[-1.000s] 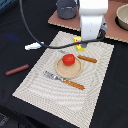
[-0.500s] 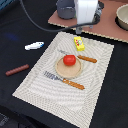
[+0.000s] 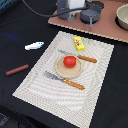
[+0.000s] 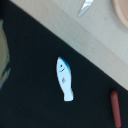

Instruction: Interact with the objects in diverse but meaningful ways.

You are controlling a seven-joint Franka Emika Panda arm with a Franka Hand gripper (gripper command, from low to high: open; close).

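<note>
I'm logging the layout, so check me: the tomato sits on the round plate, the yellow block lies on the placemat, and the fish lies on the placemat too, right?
Not quite. The fish lies off the placemat, on the dark surface beside it, as both the exterior and wrist views show. The tomato does sit on the plate, and the yellow block lies on the placemat.

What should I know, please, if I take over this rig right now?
Gripper: visible in the exterior view; the arm is raised near the exterior view's top, state unknown.
Tomato sits on the round plate on the placemat.
Yellow block lies on the placemat's far part.
Fish and sausage stick lie on the dark cloth, off the placemat.
Pot stands on the board behind.
Nothing held; next interaction is open.
</note>
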